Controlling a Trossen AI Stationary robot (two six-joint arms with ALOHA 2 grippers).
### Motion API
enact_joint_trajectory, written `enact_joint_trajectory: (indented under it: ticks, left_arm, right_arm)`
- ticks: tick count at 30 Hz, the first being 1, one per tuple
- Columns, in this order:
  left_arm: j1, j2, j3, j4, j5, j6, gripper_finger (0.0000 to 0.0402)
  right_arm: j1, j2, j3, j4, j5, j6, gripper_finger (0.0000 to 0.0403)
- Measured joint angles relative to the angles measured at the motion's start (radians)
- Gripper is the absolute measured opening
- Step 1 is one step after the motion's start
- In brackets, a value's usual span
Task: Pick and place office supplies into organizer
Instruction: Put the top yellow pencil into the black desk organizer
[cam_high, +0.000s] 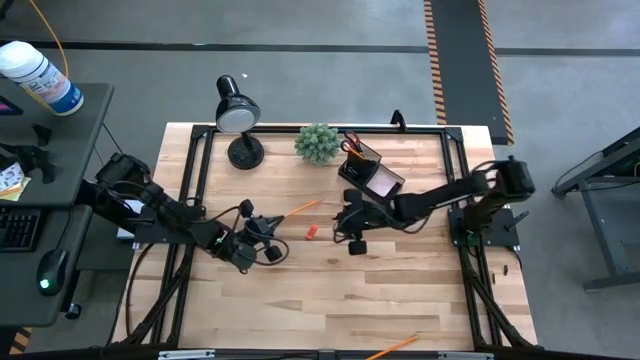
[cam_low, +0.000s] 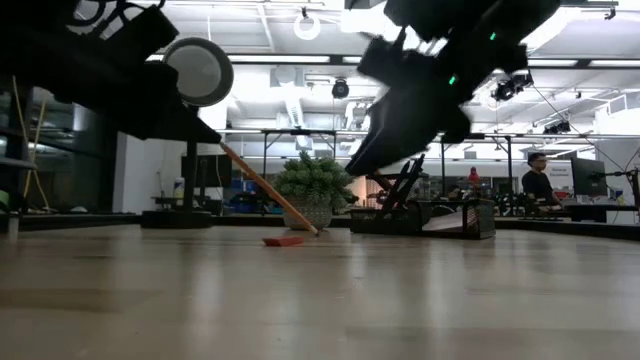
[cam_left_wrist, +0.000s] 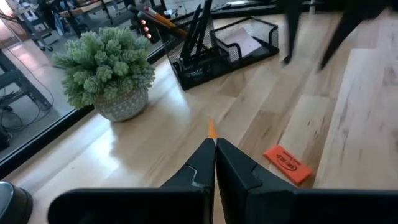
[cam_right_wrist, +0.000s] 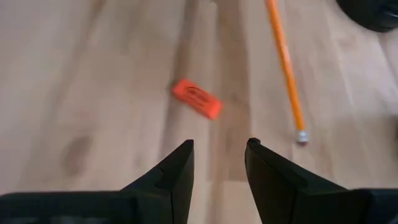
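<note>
My left gripper (cam_high: 270, 236) is shut on a thin orange pencil (cam_high: 300, 211) at mid-table. My right gripper (cam_high: 345, 228) is open and holds nothing, hovering right of a small orange eraser (cam_high: 311, 231) that lies flat on the wood; in its wrist view the eraser (cam_right_wrist: 198, 99) lies just ahead of the open gripper (cam_right_wrist: 221, 152). The dark organizer (cam_high: 365, 168) stands toward the far edge, with pens and scissors upright in its cup and a pink pad (cam_high: 384, 183) in its tray. A second pencil (cam_high: 395, 348) lies at the near edge. My left gripper pinches the pencil between its two fingers at its left end, and most of its length (cam_left_wrist: 211, 129) shows past the fingertips. The pencil slants down from the hold toward the right, and its eraser end (cam_right_wrist: 302, 137) rests on the table.
A green plant ball (cam_high: 317, 143) in a pot and a black desk lamp (cam_high: 238, 118) stand along the far edge, left of the organizer. Bare wood stretches across the near half of the table (cam_high: 330, 300). A person (cam_low: 540, 180) stands far behind the table.
</note>
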Motion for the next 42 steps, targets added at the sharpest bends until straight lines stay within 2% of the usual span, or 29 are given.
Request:
enact_joint_trajectory:
  ticks: [5, 7, 15, 22, 30, 36, 39, 42]
  left_arm:
    - [-0.013, 0.0, 0.013, 0.0, -0.008, 0.015, 0.0]
    - [-0.019, 0.0, 0.023, 0.001, -0.008, 0.037, 0.0]
    - [-0.019, 0.0, 0.083, -0.006, -0.017, 0.146, 0.0]
    - [-0.019, 0.0, 0.133, -0.007, -0.016, 0.237, 0.0]
    - [-0.019, 0.0, 0.15, -0.006, -0.013, 0.262, 0.0]
    - [-0.019, 0.0, 0.15, -0.006, -0.011, 0.262, 0.0]
    - [-0.019, 0.0, 0.15, -0.006, -0.01, 0.262, 0.0]
    - [-0.019, 0.0, 0.15, -0.004, -0.003, 0.262, 0.0]
  right_arm:
    - [-0.014, 0.077, 0.0, 0.151, 0.131, -0.047, 0.0134]
    - [-0.017, 0.088, 0.0, 0.199, 0.148, -0.07, 0.0134]
    - [-0.026, 0.088, 0.0, 0.24, 0.064, -0.079, 0.0134]
    - [-0.026, 0.088, 0.0, 0.324, 0.039, -0.157, 0.0134]
    - [-0.026, 0.098, 0.0, 0.385, 0.011, -0.167, 0.0134]
    - [-0.026, 0.152, 0.002, 0.457, -0.022, -0.171, 0.0134]
    - [-0.026, 0.182, 0.026, 0.457, -0.008, -0.179, 0.0149]
    - [-0.026, 0.213, 0.062, 0.457, -0.01, -0.179, 0.0181]
